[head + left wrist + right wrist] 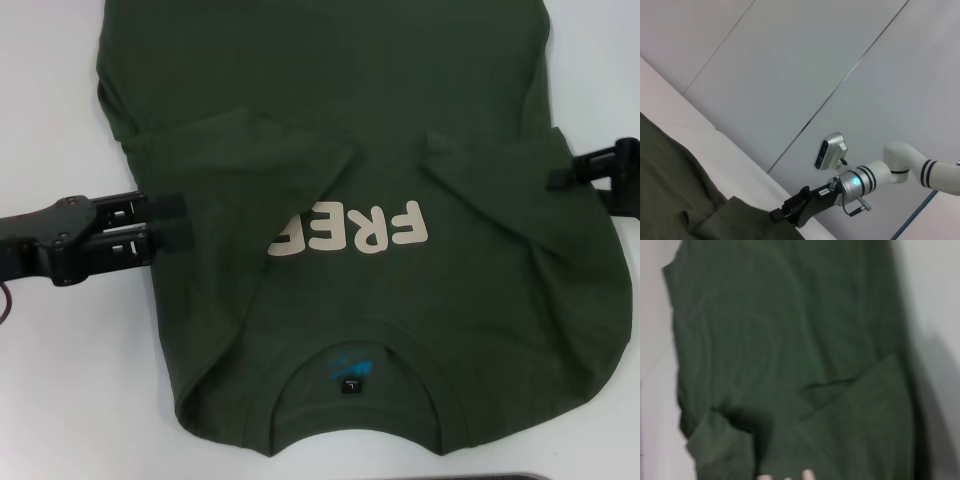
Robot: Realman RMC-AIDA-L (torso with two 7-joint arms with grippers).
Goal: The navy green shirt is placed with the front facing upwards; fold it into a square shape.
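Note:
The navy green shirt point(330, 100) lies flat on the white table point(60, 380), front up, with its collar point(350, 362) and dark neck label point(353, 383) toward me. Its left sleeve point(250, 160) is folded inward over part of the cream lettering point(375, 228). The right sleeve point(490, 165) is folded in too. My left gripper point(170, 224) is at the shirt's left edge, open, with a wide gap between its fingers. My right gripper point(556, 178) hovers at the shirt's right edge and also shows in the left wrist view point(785, 214). The right wrist view shows mostly shirt fabric point(790, 340).
Bare white table point(600, 60) borders the shirt on both sides. A dark strip point(500, 477) shows at the near edge. In the left wrist view a pale wall point(790, 60) stands beyond the table.

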